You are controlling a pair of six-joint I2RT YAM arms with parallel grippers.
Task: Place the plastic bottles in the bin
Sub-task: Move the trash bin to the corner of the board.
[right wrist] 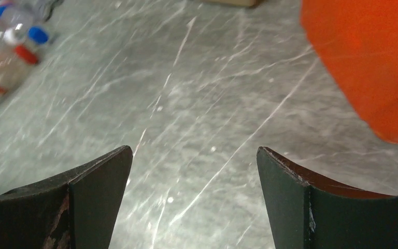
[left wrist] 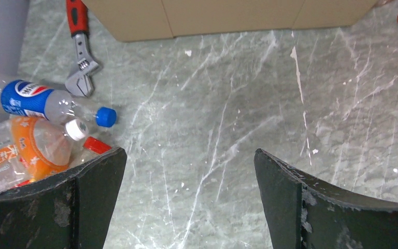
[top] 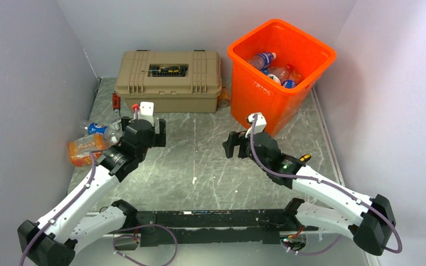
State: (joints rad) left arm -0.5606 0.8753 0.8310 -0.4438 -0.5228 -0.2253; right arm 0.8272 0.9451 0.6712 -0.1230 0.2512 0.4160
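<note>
Both hands (left wrist: 189, 155) (right wrist: 194, 150) agape — bottles (left wrist: 31, 99) crowd left wall (left wrist: 0, 36).

Pale walls (top: 22, 66), marbled table (top: 199, 160) (grey-green)

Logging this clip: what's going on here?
Two robot arms are filling the orange bin, which already holds several plastic bottles. The left gripper and right gripper are both open and empty above the table. A few loose bottles lie at its left edge, near the left gripper.
</note>
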